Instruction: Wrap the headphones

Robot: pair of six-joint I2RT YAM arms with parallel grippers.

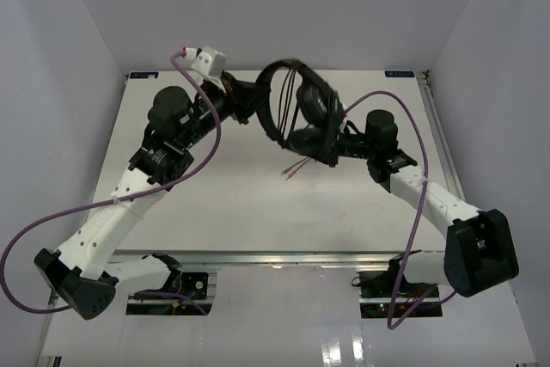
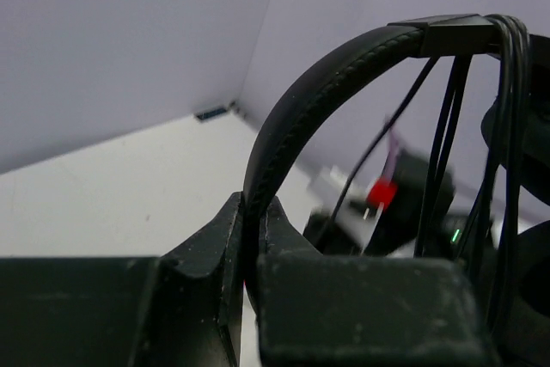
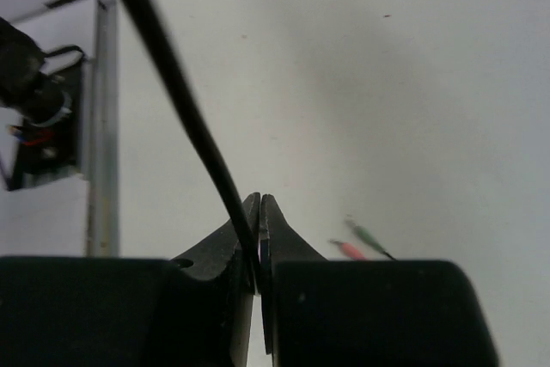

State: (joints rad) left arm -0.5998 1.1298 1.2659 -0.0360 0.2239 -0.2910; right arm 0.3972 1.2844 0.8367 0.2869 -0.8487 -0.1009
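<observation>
The black headphones hang in the air above the far middle of the table. My left gripper is shut on the curved headband and holds it up. Several turns of the thin black cable lie over the headband. My right gripper is shut on the cable, just right of the earcups. The cable's free end hangs down with a red plug and a green plug near the tabletop; they also show in the top view.
The white table has a metal rail along its right edge. Grey walls close in the back and both sides. Purple robot cables loop beside each arm.
</observation>
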